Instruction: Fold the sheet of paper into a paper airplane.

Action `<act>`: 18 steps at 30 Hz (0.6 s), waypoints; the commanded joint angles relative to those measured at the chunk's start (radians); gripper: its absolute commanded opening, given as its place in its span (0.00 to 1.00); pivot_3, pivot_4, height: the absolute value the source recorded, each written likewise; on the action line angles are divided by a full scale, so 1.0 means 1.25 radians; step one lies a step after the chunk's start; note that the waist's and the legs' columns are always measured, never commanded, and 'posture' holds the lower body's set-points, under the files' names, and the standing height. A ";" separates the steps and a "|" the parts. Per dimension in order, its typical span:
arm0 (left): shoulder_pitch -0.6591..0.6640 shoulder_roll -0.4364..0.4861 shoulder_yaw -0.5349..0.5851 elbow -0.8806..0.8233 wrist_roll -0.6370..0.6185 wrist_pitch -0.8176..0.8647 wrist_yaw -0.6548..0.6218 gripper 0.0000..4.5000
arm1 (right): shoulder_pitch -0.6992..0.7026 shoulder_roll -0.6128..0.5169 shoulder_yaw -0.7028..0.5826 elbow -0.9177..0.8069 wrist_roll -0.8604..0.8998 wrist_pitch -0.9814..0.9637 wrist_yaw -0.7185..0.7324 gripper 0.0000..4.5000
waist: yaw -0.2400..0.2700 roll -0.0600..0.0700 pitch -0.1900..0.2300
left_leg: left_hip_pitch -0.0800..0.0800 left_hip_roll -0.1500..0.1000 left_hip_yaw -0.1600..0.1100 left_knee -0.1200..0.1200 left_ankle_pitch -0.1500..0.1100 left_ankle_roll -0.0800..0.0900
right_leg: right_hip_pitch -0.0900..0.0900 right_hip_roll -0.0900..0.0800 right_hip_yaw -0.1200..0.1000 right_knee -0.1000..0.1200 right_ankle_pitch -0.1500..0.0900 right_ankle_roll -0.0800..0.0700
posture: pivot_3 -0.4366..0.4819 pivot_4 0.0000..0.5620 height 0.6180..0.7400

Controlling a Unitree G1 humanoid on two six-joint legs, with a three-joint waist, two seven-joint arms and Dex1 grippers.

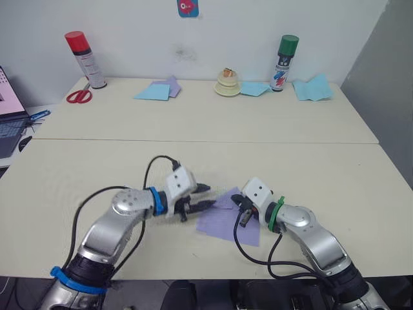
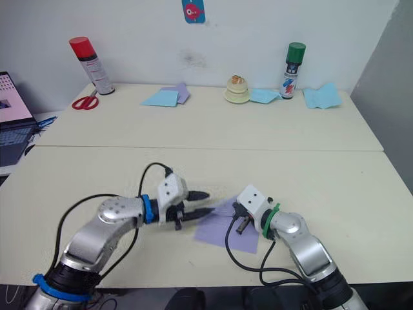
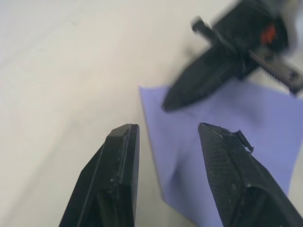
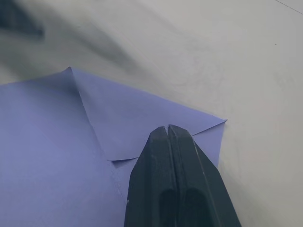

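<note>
Paper [image 1: 222,223], lavender, lies flat on near table [image 1: 322,168], between the two grippers, w/ one corner folded over into a triangular flap. Left gripper [image 1: 205,197] sits just beside paper's left edge, fingers spread apart w/ nothing between them; in left wrist view one finger [image 3: 113,175] is over bare table, the other [image 3: 236,175] over the paper. Right gripper [image 4: 168,128] is on paper's right part, fingers pressed together, tips resting at the flap's lower edge; can't tell if any paper is pinched between them.

Far from paper, along back wall: red-capped can [image 1: 86,59] and red scissors [image 1: 79,96] to far left, blue sheet w/ a small lavender scrap [image 1: 157,90] behind-left, cream dish stack [image 1: 228,82] straight behind, green-capped can [image 1: 283,63] behind-right, more blue paper [image 1: 313,88] beyond that. Laptop [image 1: 10,116] well left of paper, off table edge.
</note>
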 commanded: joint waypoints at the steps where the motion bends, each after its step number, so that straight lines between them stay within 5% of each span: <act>1: -0.026 -0.001 0.002 0.015 -0.001 -0.009 -0.005 0.29 | 0.000 -0.001 0.006 0.008 -0.007 0.004 0.002 0.00 | -0.001 0.000 0.000 | 0.000 0.000 0.000 0.000 0.000 0.000 | 0.000 0.000 0.000 0.000 0.000 0.000 | 0.48 0.27 0.88; 5: -0.057 -0.022 -0.072 0.100 0.071 -0.097 -0.022 0.01 | -0.006 0.001 0.009 0.012 -0.008 0.002 0.004 0.00 | 0.000 0.000 0.000 | 0.000 0.000 0.000 0.000 0.000 0.000 | 0.000 0.000 0.000 0.000 0.000 0.000 | 0.48 0.27 0.88; 18: -0.098 -0.100 -0.182 0.314 0.207 -0.216 -0.022 0.01 | -0.005 -0.008 0.014 0.009 -0.011 -0.020 0.013 0.00 | 0.000 0.000 0.000 | 0.000 0.000 0.000 0.000 0.000 0.000 | 0.000 0.001 0.000 0.000 0.000 0.000 | 0.48 0.27 0.88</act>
